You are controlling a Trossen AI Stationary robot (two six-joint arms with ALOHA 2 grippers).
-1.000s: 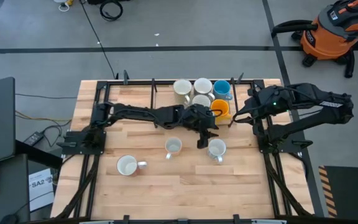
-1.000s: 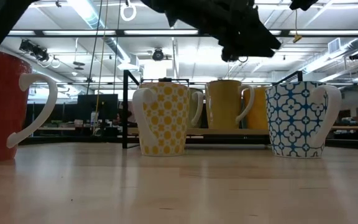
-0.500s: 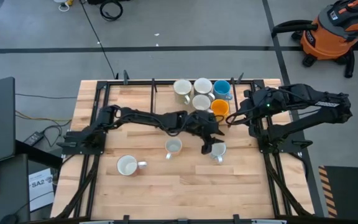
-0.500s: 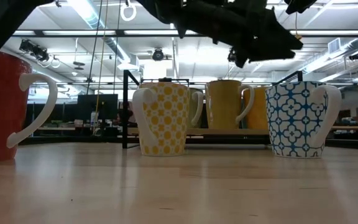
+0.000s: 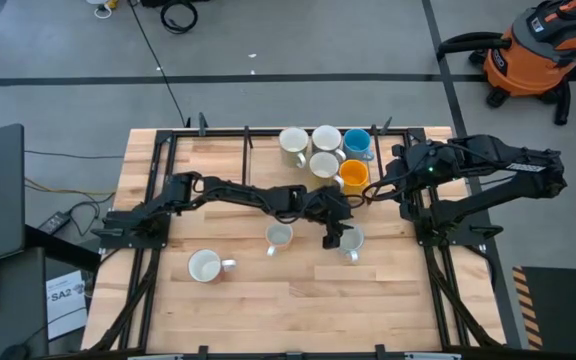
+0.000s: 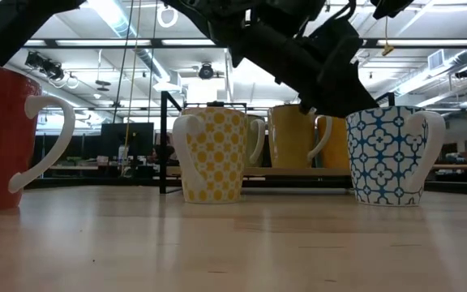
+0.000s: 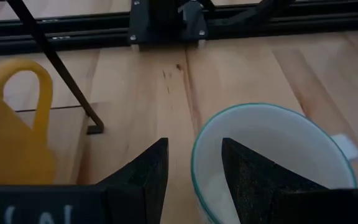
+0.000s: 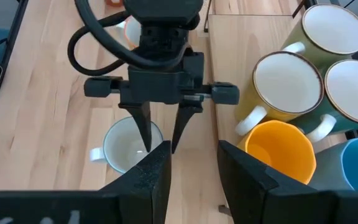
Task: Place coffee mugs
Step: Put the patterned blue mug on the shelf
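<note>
The left claw point(image 5: 334, 238) hangs over the mug at the worktop's 4 o'clock point(image 5: 349, 240), fingers parted and straddling that mug's rim at its 12 o'clock side: 1 finger inside, 1 outside. In the left wrist view the 2 fingers point(image 7: 143, 180) flank the mug's wall point(image 7: 199, 155) w/ gaps showing, so not yet clamped. The right wrist view shows the same: open left claw point(image 8: 160, 140) poised over the white mug point(image 8: 124, 148).

The right claw point(image 5: 376, 190) waits near 2 o'clock, just beside the orange mug point(image 5: 354, 176), jaws apart, holding nothing.

Mugs: 5 clustered at the worktop's point(image 5: 238, 300) 1 o'clock edge (3 white only inside, 1 blue point(image 5: 357, 143), 1 orange); 3 stand loose at approx. 7 point(image 5: 205, 266), 6 point(image 5: 279, 236) and 4 o'clock.

Handling, as a judgement: ceramic, stiff, glazed so likely slippery, moderately heavy for a thin-finger pinch, chips if knocked against neighbours. A rim-wall pinch opposite the handle looks right; a firm squeeze is needed or the mug may swing. The cluster is tight, so set-down needs care vs. clinking.
</note>
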